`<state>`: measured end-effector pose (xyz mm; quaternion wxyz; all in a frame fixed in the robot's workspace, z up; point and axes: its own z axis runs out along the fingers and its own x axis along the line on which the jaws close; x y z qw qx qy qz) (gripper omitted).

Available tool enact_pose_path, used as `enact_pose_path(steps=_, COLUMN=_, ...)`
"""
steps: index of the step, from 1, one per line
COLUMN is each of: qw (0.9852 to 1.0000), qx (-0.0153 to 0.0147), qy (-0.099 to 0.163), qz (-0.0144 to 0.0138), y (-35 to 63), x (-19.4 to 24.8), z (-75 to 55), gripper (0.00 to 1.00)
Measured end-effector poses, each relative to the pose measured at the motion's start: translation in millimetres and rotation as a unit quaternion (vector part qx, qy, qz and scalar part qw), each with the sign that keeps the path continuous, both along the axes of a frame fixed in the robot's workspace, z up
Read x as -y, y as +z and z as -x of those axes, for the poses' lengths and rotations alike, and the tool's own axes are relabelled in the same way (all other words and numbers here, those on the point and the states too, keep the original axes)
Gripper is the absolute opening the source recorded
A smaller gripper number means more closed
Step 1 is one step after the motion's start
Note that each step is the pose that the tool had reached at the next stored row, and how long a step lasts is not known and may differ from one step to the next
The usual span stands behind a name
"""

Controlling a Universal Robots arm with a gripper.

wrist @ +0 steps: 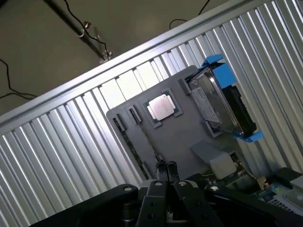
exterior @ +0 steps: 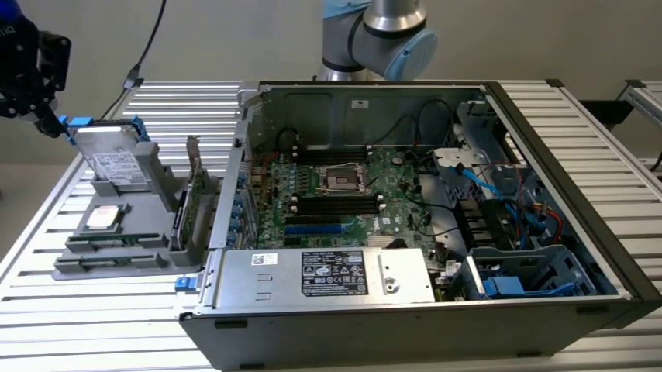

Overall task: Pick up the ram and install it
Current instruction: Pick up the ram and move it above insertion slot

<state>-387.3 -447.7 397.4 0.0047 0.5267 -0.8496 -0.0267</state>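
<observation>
Jaws pressed together and holding nothing, raised near the hard-drive end of the grey tray (wrist: 180, 142), at the exterior view's left; the ram (exterior: 112, 242) sits in a groove at the opposite end of that tray, just beyond the processor chip (wrist: 161, 108), apparently kept on edge so its top can be pinched; the hard drive (exterior: 112, 159) leans in blue rails; the computer case (exterior: 310, 333) lies on its side on the bench (exterior: 62, 325), lid off, presumably so the black slots (exterior: 331, 203) face up to take the ram.
</observation>
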Motion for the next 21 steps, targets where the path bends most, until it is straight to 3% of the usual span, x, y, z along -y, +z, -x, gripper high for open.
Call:
enact_pose_path(steps=5, qw=0.999, qx=0.0, qy=0.045, qz=0.0, y=-0.3, x=0.0, z=0.0, gripper=0.1)
enact_pose_path(steps=9, qw=0.9967, qx=0.0, qy=0.082, qz=0.0, y=-0.6, x=0.0, z=0.0, gripper=0.1)
enact_pose_path(steps=14, qw=0.9919, qx=0.0, qy=0.127, qz=0.0, y=-1.1, x=0.0, z=0.0, gripper=0.1)
enact_pose_path(steps=20, qw=0.9841, qx=0.0004, qy=0.178, qz=0.0001, y=-1.1, x=-0.4, z=0.0, gripper=0.1)
enact_pose_path(steps=21, qw=0.984, qx=0.0004, qy=0.178, qz=0.0001, y=-1.1, x=-0.4, z=0.0, gripper=0.1)
